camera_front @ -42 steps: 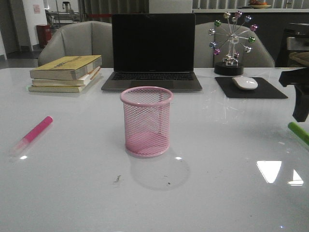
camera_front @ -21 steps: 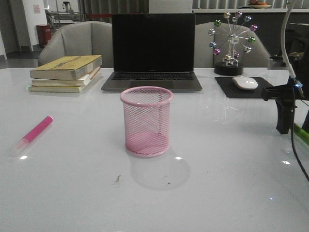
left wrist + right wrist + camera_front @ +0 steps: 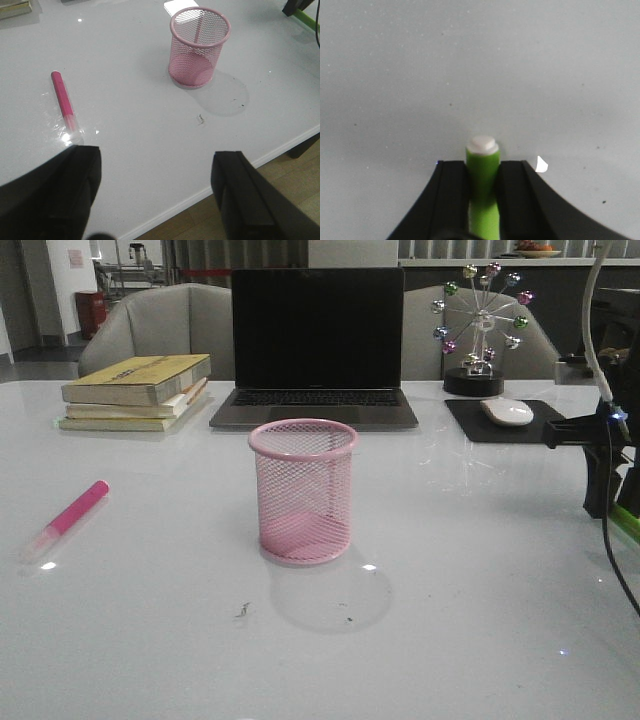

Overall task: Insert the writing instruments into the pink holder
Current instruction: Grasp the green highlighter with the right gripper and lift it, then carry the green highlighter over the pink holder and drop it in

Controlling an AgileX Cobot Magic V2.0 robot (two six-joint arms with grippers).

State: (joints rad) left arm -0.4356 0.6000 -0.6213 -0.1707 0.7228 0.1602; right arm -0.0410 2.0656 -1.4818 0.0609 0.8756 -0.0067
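Wrist and front views show right tool (image 3: 482,172) clamping green highlighter (image 3: 483,200).

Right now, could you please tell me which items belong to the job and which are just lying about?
Job: pink wire-mesh pen cup; magenta highlighter marker; lime green highlighter marker, between the right claw fingers.

Lying about: stacked yellowish books; dark open laptop; white mouse; black mousepad; ferris-wheel ornament.
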